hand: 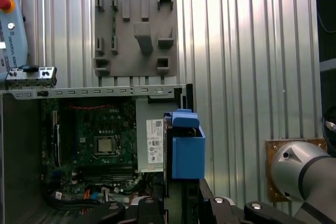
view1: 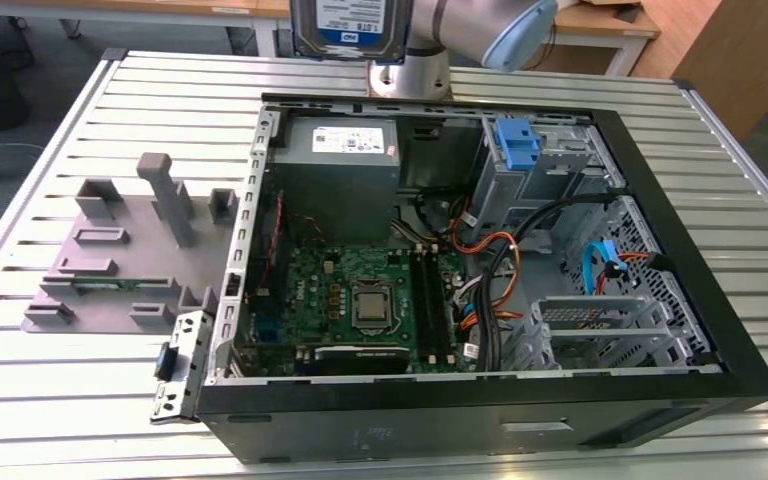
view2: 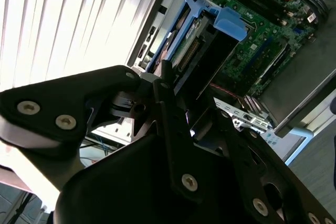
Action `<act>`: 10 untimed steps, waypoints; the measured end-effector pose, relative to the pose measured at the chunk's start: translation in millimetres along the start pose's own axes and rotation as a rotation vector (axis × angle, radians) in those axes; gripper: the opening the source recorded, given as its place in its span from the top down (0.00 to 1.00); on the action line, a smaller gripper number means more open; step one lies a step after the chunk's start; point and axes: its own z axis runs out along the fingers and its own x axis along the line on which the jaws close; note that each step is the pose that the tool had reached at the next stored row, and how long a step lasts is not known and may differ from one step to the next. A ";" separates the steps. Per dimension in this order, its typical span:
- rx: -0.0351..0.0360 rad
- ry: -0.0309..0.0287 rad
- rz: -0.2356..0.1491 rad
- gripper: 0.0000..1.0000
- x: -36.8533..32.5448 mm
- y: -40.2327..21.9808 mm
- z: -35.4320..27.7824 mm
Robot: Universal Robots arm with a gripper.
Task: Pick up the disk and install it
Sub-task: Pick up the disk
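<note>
While aloft, gripper (hand: 181, 201) tight on disk (view1: 347, 25)

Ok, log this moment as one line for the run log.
gripper: shut on disk | disk: held in the air, not in computer case | install: not yet done

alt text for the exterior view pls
The disk is held up at the top of the picture beside the robot arm, beyond an open computer case lying on a slatted metal table. A grey fixture plate sits on the table at the exterior view's left of the case.
</note>
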 end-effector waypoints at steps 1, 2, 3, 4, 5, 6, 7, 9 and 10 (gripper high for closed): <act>0.0000 0.0000 0.000 0.65 0.0 -0.7 0.0; 0.0001 -0.0001 0.000 0.65 -0.1 -1.3 0.1; 0.0003 -0.0002 0.000 0.65 -0.1 -1.8 0.3; 0.0002 -0.0002 0.000 0.65 0.0 -2.1 0.4; 0.0000 0.0000 0.000 0.65 0.2 -2.2 0.4; 0.0000 0.0000 0.000 0.65 0.6 -2.3 0.6; 0.0001 0.0000 0.000 0.65 1.2 -2.4 0.7; 0.0000 0.0000 0.000 0.65 2.6 -2.6 0.9; 0.0000 0.0001 0.000 0.65 3.4 -2.7 1.0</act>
